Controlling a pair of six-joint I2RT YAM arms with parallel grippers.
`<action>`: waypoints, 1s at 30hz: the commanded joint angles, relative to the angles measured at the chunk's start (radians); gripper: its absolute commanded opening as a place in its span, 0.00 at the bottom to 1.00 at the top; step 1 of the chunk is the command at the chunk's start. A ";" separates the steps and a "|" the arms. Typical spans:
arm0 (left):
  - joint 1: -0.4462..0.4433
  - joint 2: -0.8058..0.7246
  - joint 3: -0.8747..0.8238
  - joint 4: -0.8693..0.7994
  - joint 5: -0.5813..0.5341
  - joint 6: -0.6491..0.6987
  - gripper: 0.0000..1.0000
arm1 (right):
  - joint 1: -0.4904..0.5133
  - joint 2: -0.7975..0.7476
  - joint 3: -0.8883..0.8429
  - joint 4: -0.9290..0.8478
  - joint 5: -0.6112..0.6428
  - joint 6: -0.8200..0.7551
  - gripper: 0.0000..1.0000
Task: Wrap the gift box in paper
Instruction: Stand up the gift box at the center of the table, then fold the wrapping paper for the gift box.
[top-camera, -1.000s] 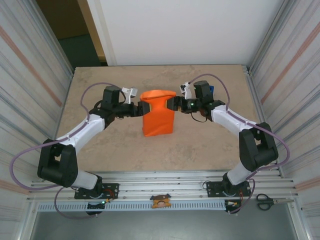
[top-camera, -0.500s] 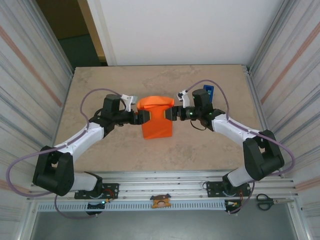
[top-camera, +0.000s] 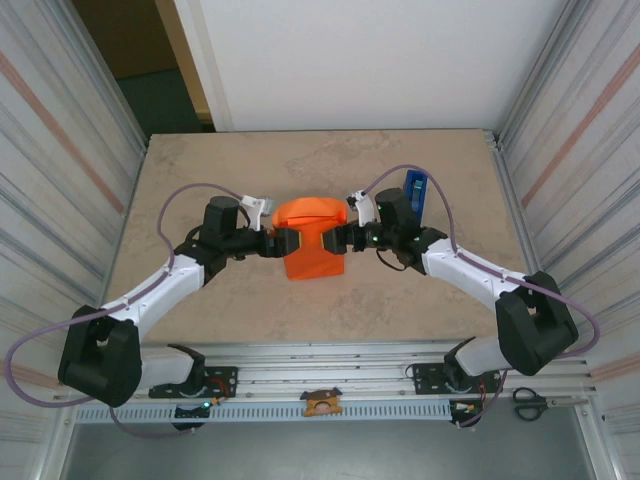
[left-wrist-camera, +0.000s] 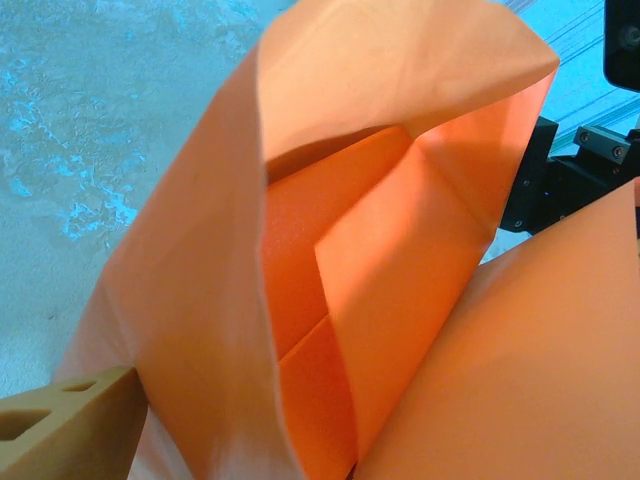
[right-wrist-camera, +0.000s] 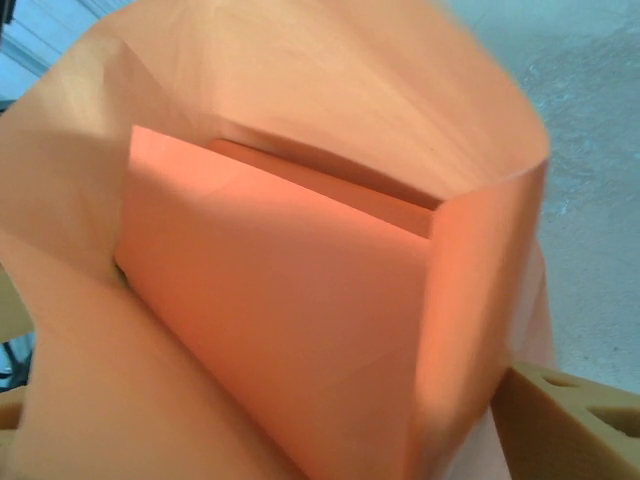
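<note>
- Centrally on the beige stone-look worktop (top-camera: 200, 180), the thin light-orange paper sheet (top-camera: 312, 238) stands folded up into a puffed bundle.
- The left pincer (top-camera: 283, 241) meets the bundle's left side, and the right pincer (top-camera: 338, 238) meets its right side.
- Both pincers are spread wide, with paper between their tan fingers (left-wrist-camera: 60, 435); I cannot tell whether either grips.
- A narrow blue tape dispenser (top-camera: 415, 188) lies to the upper right of the bundle.

Plain orange paper (top-camera: 312, 238); mottled beige table (top-camera: 400, 300)
</note>
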 joint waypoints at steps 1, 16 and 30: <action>-0.011 0.004 0.033 -0.001 0.025 0.026 0.89 | 0.026 -0.039 -0.009 0.013 0.106 -0.048 0.89; -0.011 0.028 0.056 -0.035 -0.008 0.017 0.82 | 0.034 -0.056 -0.023 0.090 0.238 -0.024 0.98; -0.011 0.007 0.055 -0.071 -0.029 0.013 0.82 | 0.034 0.023 -0.018 0.122 0.228 0.037 0.89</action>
